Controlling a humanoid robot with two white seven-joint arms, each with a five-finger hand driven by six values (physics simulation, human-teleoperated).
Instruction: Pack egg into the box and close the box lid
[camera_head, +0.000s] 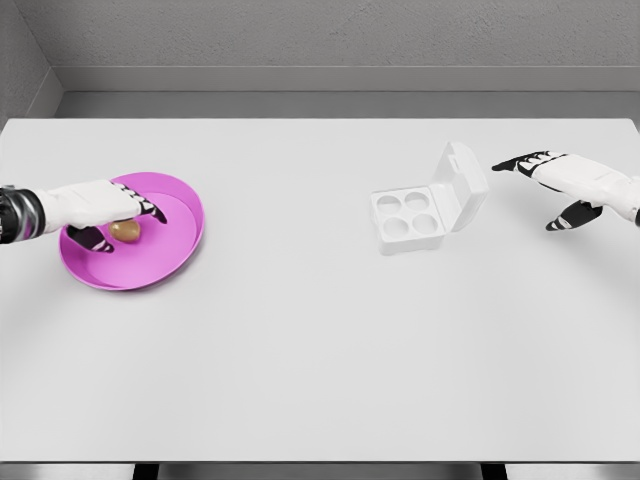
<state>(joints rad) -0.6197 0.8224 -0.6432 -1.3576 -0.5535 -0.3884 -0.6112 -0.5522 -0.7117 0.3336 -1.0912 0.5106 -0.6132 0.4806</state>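
Grasping the egg (125, 231) from the plate (178, 250)

Your left hand (105, 212) brackets the egg loosely; close evenly, lift straight. Right hand (555, 185) hangs spread beside the box (428, 205).

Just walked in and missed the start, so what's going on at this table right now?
A two-armed robot is packing an egg. Its left hand is over the pink plate, fingers around the brown egg, though it isn't clear the egg is gripped or lifted. The white egg box sits open near the middle right of the table, all four cups empty and the lid up. The right hand hovers open beside the lid, touching nothing.
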